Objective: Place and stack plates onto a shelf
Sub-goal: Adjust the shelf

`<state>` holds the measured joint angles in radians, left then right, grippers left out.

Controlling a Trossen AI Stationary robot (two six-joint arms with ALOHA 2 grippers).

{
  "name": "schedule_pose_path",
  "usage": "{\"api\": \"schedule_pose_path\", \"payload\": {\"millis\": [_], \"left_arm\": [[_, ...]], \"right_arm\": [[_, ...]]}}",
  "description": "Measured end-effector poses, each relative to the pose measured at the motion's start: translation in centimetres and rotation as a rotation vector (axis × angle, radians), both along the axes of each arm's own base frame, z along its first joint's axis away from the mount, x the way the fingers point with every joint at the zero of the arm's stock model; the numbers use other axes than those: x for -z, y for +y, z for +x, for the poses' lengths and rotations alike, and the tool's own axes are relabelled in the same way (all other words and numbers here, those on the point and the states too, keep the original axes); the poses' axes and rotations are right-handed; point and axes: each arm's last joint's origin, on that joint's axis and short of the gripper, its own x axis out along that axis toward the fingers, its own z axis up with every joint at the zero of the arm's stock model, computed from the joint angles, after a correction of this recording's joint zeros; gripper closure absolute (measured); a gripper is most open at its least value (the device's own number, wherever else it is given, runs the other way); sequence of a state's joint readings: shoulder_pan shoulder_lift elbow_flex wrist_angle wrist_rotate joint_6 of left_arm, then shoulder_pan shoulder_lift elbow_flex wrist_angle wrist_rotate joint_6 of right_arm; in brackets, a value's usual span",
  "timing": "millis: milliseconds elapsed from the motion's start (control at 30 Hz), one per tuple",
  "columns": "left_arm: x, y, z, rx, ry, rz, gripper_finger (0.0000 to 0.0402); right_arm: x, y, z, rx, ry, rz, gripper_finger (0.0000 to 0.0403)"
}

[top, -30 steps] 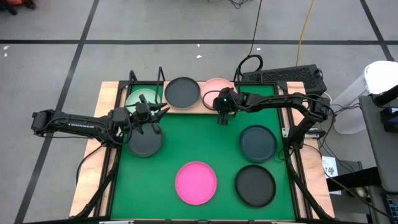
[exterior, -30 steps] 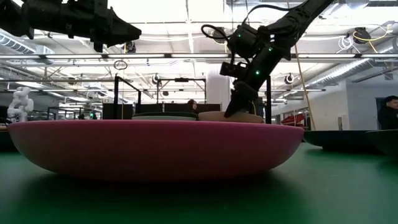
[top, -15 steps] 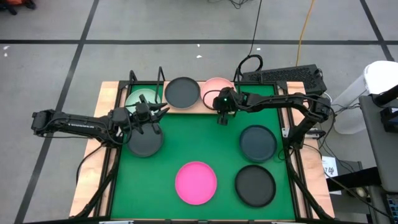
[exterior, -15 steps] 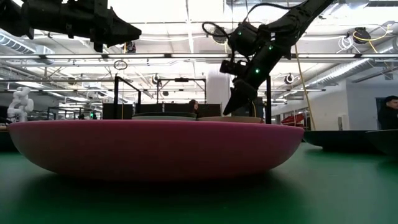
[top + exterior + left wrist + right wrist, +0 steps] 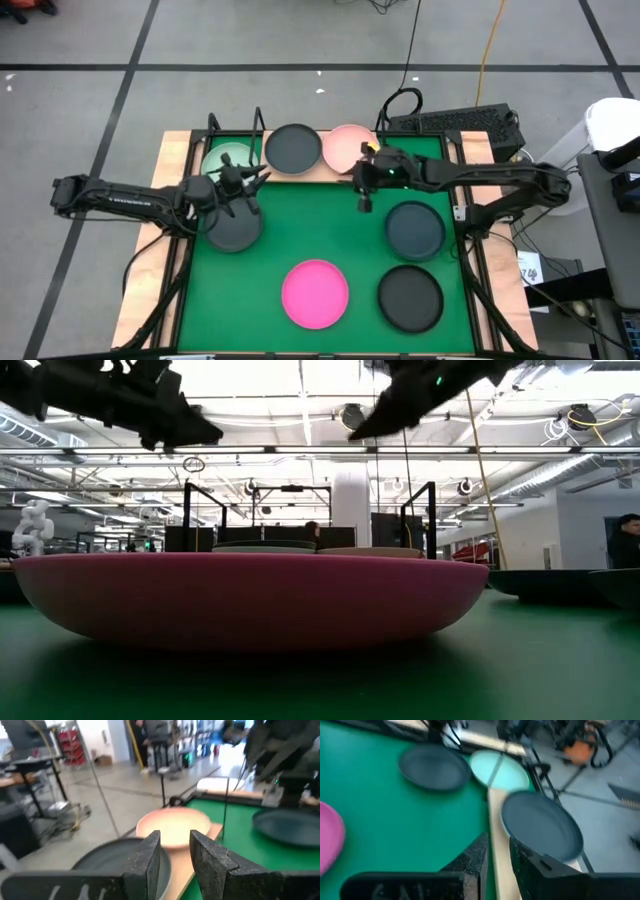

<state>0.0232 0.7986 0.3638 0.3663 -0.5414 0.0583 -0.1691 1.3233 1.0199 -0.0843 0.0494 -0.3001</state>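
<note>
High view: I see two plates on the shelf [image 5: 318, 172] along the far edge: a dark plate [image 5: 293, 147], pale pink plate [image 5: 348, 146]; the mint green plate is on the mat left of the shelf. My right gripper [image 5: 364, 203] hangs empty over the green mat [image 5: 320, 235] just off the pink one, fingers a narrow gap apart. My left gripper [image 5: 252, 181] is above another dark plate [image 5: 234, 228], slightly parted, seemingly empty. The magenta plate [image 5: 315, 293] lies nearer
</note>
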Motion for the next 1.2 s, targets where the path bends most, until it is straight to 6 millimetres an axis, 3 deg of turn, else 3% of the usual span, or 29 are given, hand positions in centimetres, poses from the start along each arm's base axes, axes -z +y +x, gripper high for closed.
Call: {"api": "schedule_pose_path", "payload": {"millis": [200, 400, 567, 733, 967, 1200], "left_arm": [[-2.5, -0.6, 0.0, -0.024, 0.202, -0.062, 0.0291], [-4.5, -0.6, -1.5, -0.15, 0.349, -0.257, 0.0291], [-4.3, 0.6, -2.7, -0.43, 0.322, -0.315, 0.0291], [-3.9, 2.8, -2.7, -0.591, 0.314, -0.345, 0.0291], [-2.2, 6.6, -1.7, -0.655, 0.382, -0.497, 0.0291], [-1.8, 8.0, 0.1, -0.595, 0.326, -0.524, 0.0291]], "right_arm": [[-1.4, 2.7, -1.2, -0.093, -0.061, -0.019, 0.0337], [-0.1, 4.1, -3.0, -0.112, -0.118, -0.03, 0.0337], [1.0, 4.7, -4.6, -0.138, -0.221, -0.037, 0.0337], [1.0, 5.2, -6.0, -0.154, -0.295, -0.04, 0.0337], [0.8, 5.7, -7.5, -0.175, -0.33, -0.033, 0.0337], [1.6, 5.9, -8.4, -0.131, -0.324, -0.049, 0.0337]]}}
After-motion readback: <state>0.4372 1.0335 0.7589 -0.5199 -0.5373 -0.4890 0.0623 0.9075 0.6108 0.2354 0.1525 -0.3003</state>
